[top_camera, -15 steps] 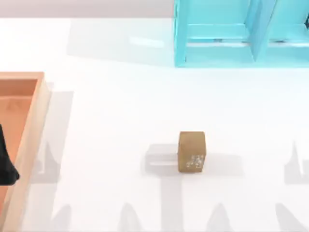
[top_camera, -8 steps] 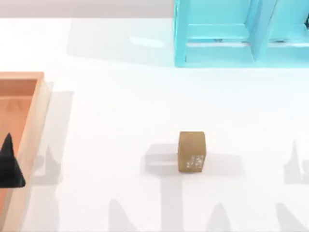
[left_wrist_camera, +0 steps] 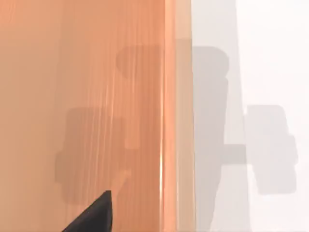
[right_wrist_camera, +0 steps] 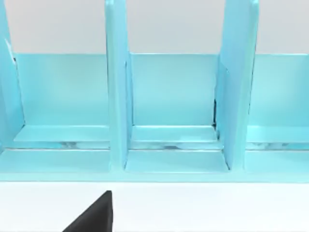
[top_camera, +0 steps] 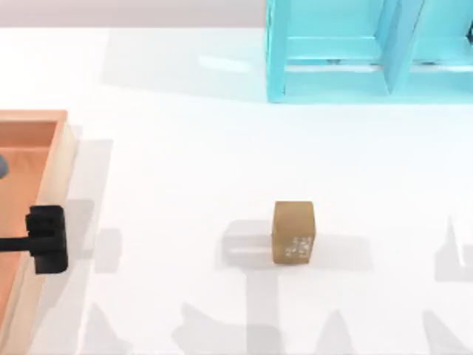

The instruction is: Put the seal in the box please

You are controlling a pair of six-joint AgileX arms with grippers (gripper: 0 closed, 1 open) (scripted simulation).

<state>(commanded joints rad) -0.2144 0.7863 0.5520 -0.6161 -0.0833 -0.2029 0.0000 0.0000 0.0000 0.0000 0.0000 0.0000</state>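
The seal (top_camera: 293, 231) stands upright on the white table (top_camera: 185, 170), a little right of centre and toward the near side, untouched, with its speckled face turned toward the near edge. The box (top_camera: 52, 159) sits at the far left, well apart from the seal. The left gripper (top_camera: 46, 239) hangs over the box's right rim wall; I cannot tell how wide it stands. In the left wrist view the box floor (left_wrist_camera: 82, 96) and rim (left_wrist_camera: 177, 96) lie directly below it. The right wrist view faces the turquoise shelf unit (right_wrist_camera: 159, 111), which stands at the table's far right side.

Nothing is grasped yet, so the task is at its start. The main risk, as I judge it, is a sideways nudge on approach: the block is much narrower than the open gripper's gap, but a badly off-centre descent could tip it. A low carry could also clip the raised rim.
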